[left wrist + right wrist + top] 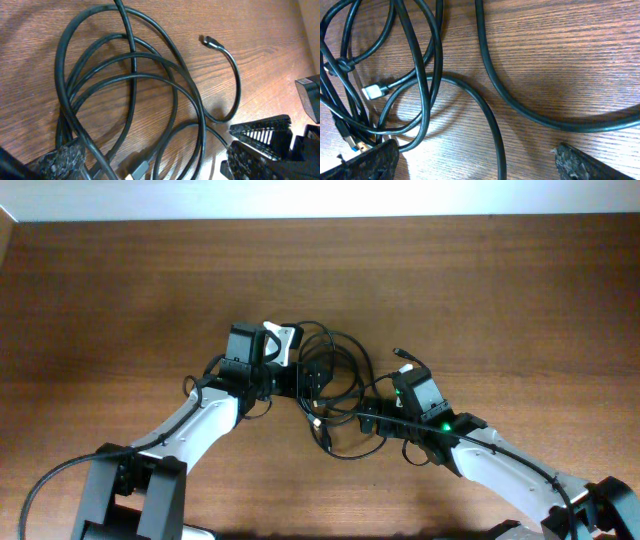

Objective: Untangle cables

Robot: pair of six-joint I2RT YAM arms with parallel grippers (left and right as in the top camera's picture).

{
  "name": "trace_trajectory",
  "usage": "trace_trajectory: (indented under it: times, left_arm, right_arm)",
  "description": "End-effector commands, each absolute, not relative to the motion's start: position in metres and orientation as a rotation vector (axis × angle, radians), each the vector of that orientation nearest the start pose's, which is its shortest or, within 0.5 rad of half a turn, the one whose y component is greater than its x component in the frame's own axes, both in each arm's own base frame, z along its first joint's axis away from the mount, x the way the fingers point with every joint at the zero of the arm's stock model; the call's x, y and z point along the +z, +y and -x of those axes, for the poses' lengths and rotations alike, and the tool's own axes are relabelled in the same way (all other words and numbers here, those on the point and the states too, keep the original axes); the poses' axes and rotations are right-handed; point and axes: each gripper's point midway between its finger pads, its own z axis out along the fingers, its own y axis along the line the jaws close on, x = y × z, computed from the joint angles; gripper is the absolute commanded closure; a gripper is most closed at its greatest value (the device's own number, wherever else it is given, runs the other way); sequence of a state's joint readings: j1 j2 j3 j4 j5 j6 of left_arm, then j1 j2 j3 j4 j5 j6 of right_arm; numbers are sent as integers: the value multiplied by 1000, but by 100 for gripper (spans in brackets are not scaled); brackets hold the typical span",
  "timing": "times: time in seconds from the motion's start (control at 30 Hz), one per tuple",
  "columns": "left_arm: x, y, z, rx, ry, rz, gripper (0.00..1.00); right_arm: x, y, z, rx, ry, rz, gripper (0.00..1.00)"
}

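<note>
1. Brown wood-grain surface (120, 280) throughout, with a pale strip along the far edge and nothing on it but the two arms and the work.
2. In the middle of that surface, between the arms: the cables (338, 375), heaped as one overlapping bunch of black loops (no loop lying clear of the rest, going by the overhead view).
3. From the left wrist: several loops stacked and crossing, plus one plug tip (208, 41) curling free at the far right of the pile, touching no other strand.
4. From the right wrist: a cluster of crossings at the left, with a silver plug (375, 91) lying inside a loop and a blue-and-gold plug (353, 143) low at the left. To the right, one long strand sweeping off alone.
5. At the left end effector (152, 165): fingers (60, 160) spread wide, above the left side of the bunch, with strands between and beside them. Clamped on nothing, as far as can be told.
6. At the right end effector (477, 167): fingers (367, 160) wide apart too, with a single strand through the gap and nothing pinched.
7. Judged progress: early. Done: at most a free end or two lying out at the edge of the pile. Left: nearly everything, meaning choosing one cord, tracing it through the crossings, drawing it clear, laying it apart, then repeating for the rest.
8. Number of separate cords: impossible to tell from these views.
</note>
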State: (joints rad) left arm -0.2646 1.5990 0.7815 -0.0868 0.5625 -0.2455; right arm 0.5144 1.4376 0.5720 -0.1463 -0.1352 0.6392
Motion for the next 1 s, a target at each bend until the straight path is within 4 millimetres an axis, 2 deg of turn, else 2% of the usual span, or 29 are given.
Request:
trace_trajectory:
  times: [0.0, 0.3, 0.53, 0.67, 0.97]
  left_arm:
    - [61, -175, -346, -796, 2496, -253, 2]
    - [52, -169, -338, -759, 2554, -230, 1]
    - [51, -191, -329, -754, 2551, -317, 1]
    - [45, -190, -330, -617, 2561, -327, 1]
    - [44, -188, -329, -603, 2568, -323, 1]
  right_arm:
    - [18, 178, -266, 562, 2689, -106, 1]
    - [18, 178, -266, 561, 2688, -106, 1]
    - [18, 178, -266, 562, 2689, -105, 1]
    - [18, 178, -266, 561, 2691, -106, 1]
    - [17, 177, -265, 555, 2698, -107, 1]
